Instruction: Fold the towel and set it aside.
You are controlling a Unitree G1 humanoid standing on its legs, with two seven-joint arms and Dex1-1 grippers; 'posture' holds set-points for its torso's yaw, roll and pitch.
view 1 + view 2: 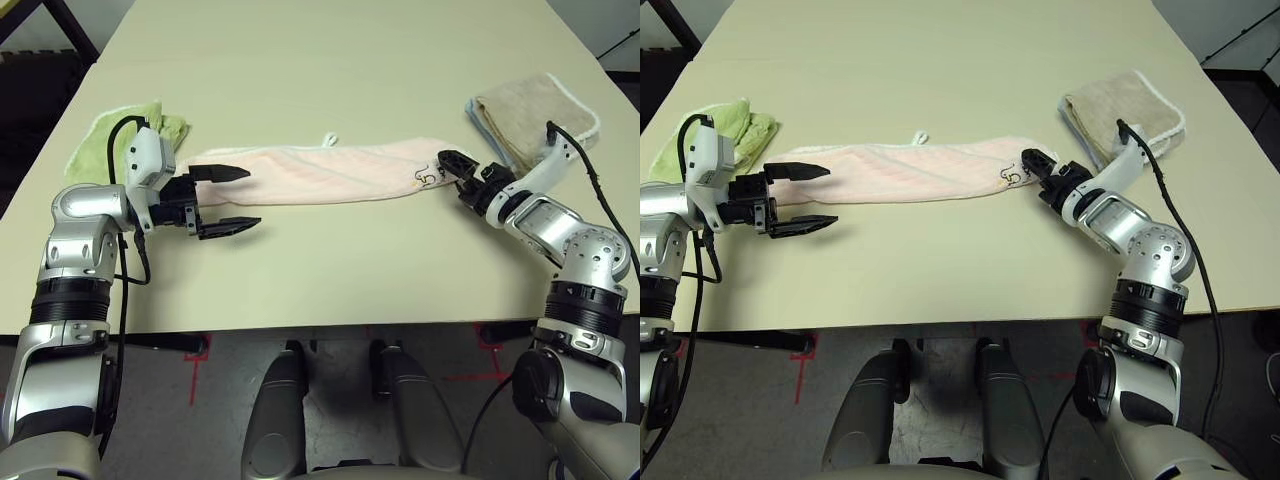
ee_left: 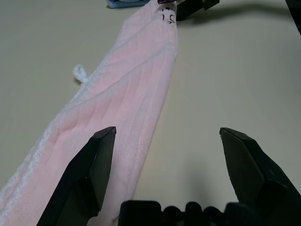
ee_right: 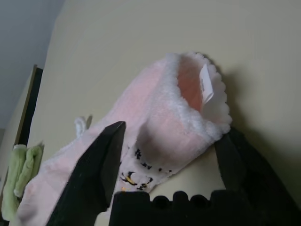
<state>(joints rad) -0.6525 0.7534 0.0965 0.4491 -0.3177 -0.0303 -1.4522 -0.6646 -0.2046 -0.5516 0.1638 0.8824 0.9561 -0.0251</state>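
Towel [image 1: 320,172] lay as long strip across surface [image 1: 330,60] | left tool [image 1: 228,200] wide at left end | right tool [image 1: 455,170] straddled right end, jaws apart.

The towel [image 1: 320,173] is lying across the tabletop [image 1: 330,50], between the left hand [image 1: 228,199] and right hand [image 1: 452,170].

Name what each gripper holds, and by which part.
Left gripper: open, nothing. Right gripper: fingers straddle the towel at its embroidered end; a closed hold cannot be told.
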